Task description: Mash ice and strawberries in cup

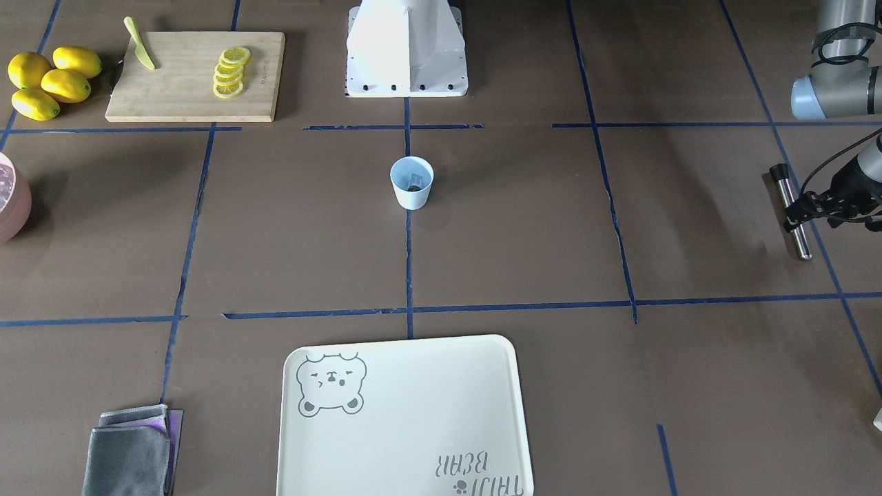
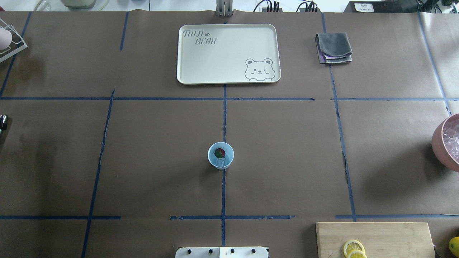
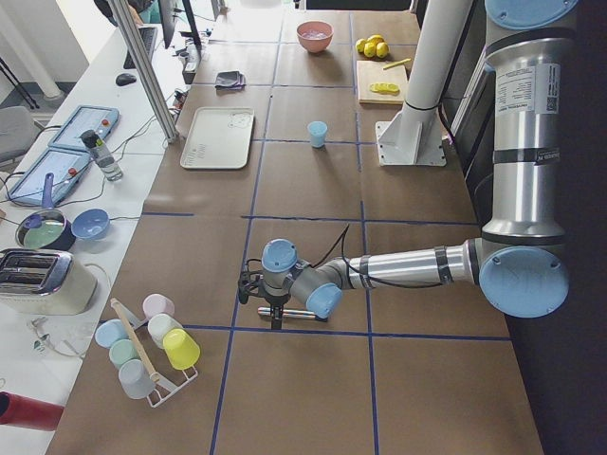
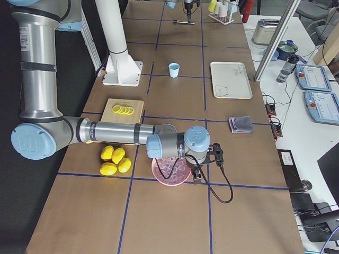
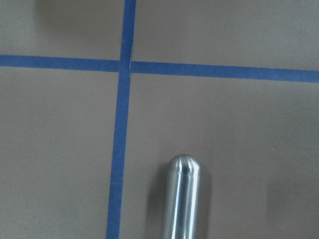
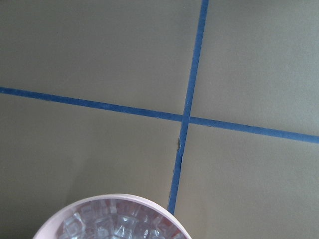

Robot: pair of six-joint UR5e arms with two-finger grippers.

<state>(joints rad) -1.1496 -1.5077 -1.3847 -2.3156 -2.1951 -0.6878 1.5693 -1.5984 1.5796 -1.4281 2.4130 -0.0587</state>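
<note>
Cup stands mid-table, just ahead of the robot base. It holds one strawberry and ice, both seemingly uncrushed. Judged: loading done, mashing not begun.

Left end: left claw sits at a steel muddler lying flat; spread or pinching, cannot tell.

Right end: right claw is above a pink bowl heaped with spare cubes; state cannot tell.

Far side: cream tray.

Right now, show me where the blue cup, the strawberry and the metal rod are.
blue cup (image 1: 411,195): front-facing view, on its outer wall.
strawberry (image 2: 219,153): overhead view, on its red flesh inside the cup.
metal rod (image 5: 182,199): left wrist view, on its shaft below the rounded tip.
</note>
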